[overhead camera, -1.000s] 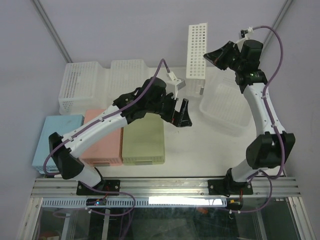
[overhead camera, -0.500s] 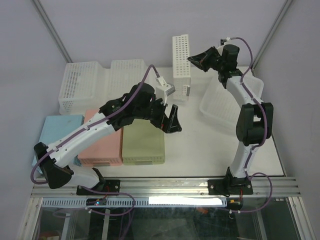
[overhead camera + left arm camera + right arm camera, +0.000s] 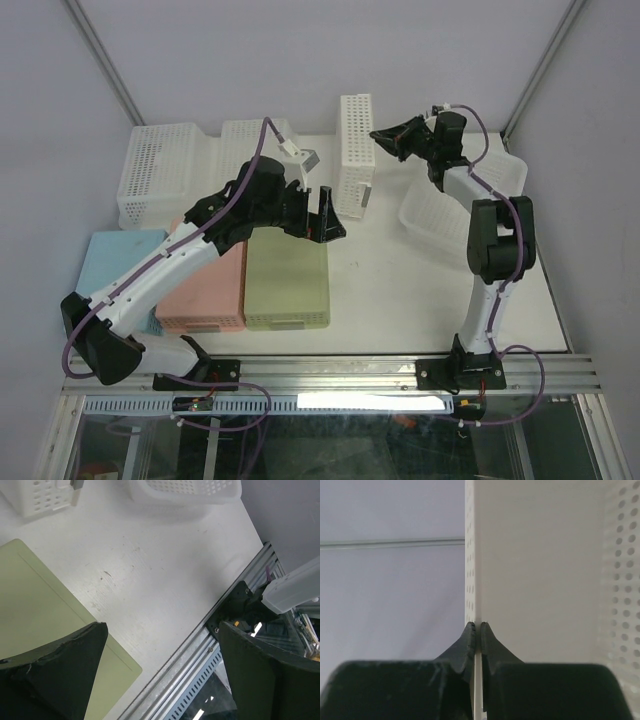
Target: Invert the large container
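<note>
A wide shallow translucent tub lies open side up on the table at the right, partly under my right arm. Its edge shows at the top of the left wrist view [image 3: 186, 491]. My right gripper [image 3: 378, 135] is not on it. It is shut [image 3: 477, 630] on the thin wall of the large container, a tall white perforated basket [image 3: 355, 150], which it holds standing on end left of the tub. My left gripper [image 3: 325, 215] is open and empty [image 3: 165, 672], above the olive-green box's right edge.
Two white mesh baskets [image 3: 155, 172] [image 3: 250, 150] stand at the back left. A light blue box [image 3: 115, 270], a pink box [image 3: 205, 285] and an olive-green box [image 3: 288, 280] lie side by side at the front left. The metal rail [image 3: 200, 655] runs along the near table edge.
My right gripper has carried the upright white basket to the left, away from the tub. My left arm has drawn back to the left, over the olive-green box.
</note>
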